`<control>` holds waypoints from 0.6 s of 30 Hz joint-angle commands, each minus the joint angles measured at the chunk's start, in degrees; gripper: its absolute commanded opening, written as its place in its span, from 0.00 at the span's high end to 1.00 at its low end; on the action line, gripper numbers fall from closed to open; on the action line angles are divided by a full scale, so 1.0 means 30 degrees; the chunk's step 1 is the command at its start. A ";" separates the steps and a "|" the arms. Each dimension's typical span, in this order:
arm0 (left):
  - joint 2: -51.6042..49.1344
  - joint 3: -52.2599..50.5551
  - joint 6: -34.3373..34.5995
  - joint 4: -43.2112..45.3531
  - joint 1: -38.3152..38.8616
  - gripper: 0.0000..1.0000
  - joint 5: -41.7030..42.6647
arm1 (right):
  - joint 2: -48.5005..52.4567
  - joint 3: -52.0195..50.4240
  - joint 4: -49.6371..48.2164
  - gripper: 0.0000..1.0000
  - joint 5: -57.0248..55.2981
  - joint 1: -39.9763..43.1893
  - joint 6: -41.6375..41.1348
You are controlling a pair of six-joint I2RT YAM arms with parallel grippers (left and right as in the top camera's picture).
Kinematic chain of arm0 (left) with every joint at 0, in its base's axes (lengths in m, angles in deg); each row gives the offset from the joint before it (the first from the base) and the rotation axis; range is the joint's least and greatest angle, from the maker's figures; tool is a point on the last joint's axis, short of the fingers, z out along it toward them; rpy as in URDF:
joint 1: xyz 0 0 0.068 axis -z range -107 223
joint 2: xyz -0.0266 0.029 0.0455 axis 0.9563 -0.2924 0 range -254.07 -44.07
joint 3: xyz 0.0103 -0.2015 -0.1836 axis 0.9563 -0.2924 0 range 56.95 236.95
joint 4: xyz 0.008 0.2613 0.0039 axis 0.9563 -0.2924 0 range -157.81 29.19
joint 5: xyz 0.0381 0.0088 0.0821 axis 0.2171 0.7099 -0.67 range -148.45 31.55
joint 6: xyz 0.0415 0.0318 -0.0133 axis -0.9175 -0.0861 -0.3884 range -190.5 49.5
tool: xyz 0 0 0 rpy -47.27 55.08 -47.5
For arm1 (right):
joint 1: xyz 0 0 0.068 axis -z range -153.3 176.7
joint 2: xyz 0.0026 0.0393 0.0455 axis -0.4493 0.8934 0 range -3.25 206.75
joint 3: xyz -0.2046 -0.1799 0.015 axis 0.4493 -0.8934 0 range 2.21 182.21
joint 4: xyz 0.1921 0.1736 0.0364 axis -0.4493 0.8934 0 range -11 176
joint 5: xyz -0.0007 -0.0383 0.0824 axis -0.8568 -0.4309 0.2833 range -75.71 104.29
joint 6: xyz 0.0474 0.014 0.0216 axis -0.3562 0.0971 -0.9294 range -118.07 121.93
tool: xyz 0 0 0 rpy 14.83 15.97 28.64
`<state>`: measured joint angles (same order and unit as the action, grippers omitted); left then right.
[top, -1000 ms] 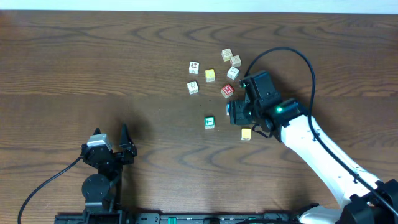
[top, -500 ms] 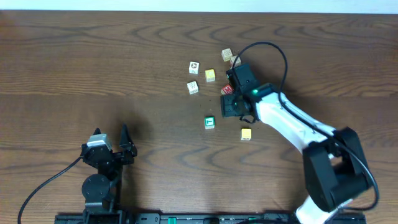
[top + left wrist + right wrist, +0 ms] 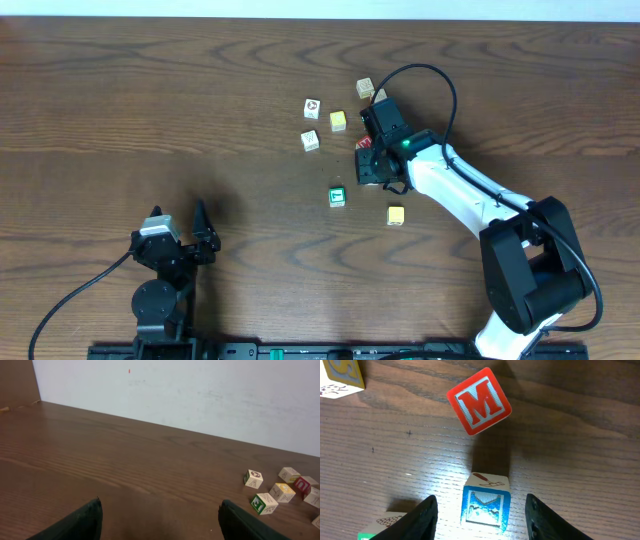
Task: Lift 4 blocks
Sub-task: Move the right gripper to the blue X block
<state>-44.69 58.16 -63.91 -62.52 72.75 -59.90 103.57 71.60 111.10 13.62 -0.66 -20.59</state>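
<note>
The dark brown wooden table (image 3: 150,100) carries a loose scatter of small letter cubes right of centre. The white right arm (image 3: 470,195) reaches across into that scatter, while the left arm sits well apart at the near edge, so the right arm is plainly the nearer one. The left gripper (image 3: 160,522) is spread wide with nothing between its fingers.

The right gripper (image 3: 482,517) hangs low over the wood with its fingers spread. The blue-faced wooden cube (image 3: 485,502) sits directly between them, roughly centred, with a gap of bare table on each side. Its side faces run about square to the fingers, and being a cube it has no long axis to line up. The next move looks to need only a straight squeeze and a lift.

The red cube with a red M (image 3: 479,401) lies just beyond the blue one, turned cornerwise. The teal-green cube (image 3: 337,196) and the yellow-orange cube (image 3: 396,215) rest near the gripper on the table.
</note>
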 commanded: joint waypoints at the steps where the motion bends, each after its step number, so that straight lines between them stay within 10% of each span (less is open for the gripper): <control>1: 0.0109 -0.0313 0.0029 -0.0838 0.0058 0.25 -0.0175 | 0.0386 0.0372 -0.0044 0.47 -0.0401 -0.0408 0.0102; 18: 0.0109 -0.0313 0.0029 -0.0838 0.0058 0.25 -0.0175 | 0.0758 0.0372 0.0029 0.56 -0.1195 -0.0495 0.0073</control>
<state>-44.69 58.16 -63.91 -62.50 72.75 -59.88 105.39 71.60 111.06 11.46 -1.68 -20.59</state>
